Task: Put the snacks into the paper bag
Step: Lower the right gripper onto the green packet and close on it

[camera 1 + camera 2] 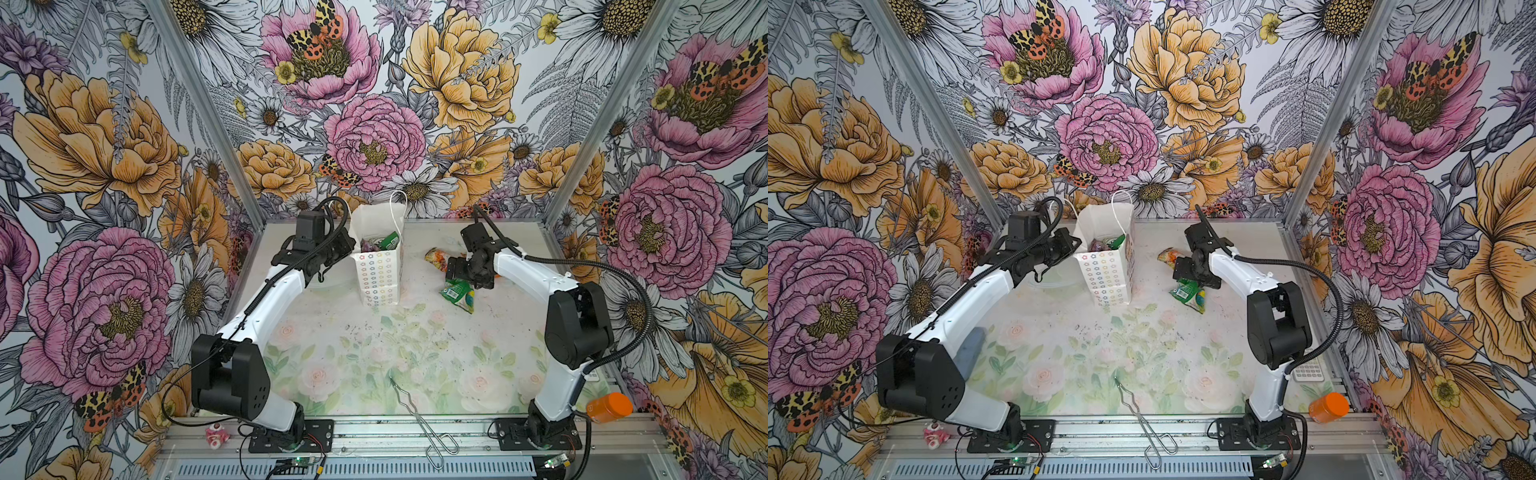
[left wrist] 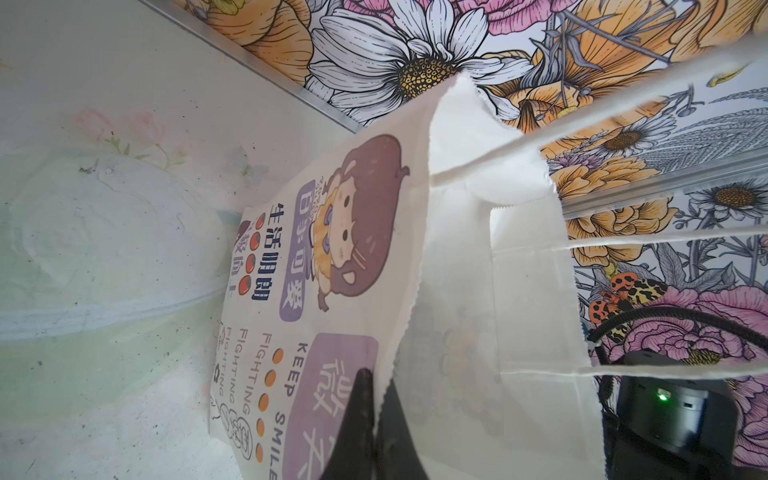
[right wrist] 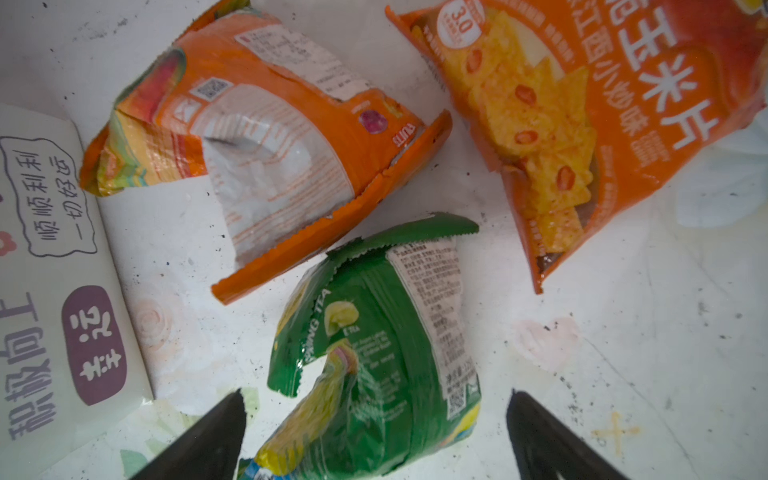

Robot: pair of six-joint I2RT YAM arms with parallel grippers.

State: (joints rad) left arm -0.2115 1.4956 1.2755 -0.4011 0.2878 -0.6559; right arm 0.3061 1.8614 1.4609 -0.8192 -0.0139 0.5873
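Observation:
The white paper bag (image 1: 378,274) (image 1: 1108,278) stands upright at the back middle of the table. A green packet (image 1: 388,241) and a purple one (image 1: 368,246) show in its mouth. My left gripper (image 2: 374,384) (image 1: 348,244) is shut on the bag's top edge, beside the cartoon-girl face (image 2: 332,249). My right gripper (image 3: 374,399) (image 1: 455,274) hangs open just above a green snack packet (image 3: 374,345) (image 1: 459,294) (image 1: 1190,294), which lies between its fingers without touching them. An orange packet (image 3: 266,137) (image 1: 436,255) and an orange corn-chip packet (image 3: 582,108) lie just beyond.
Metal tongs (image 1: 419,419) lie near the table's front edge. An orange bottle (image 1: 609,407) rests at the front right corner and a small pink-white toy (image 1: 217,436) at the front left. A pale round shape is printed on the table top left of the bag.

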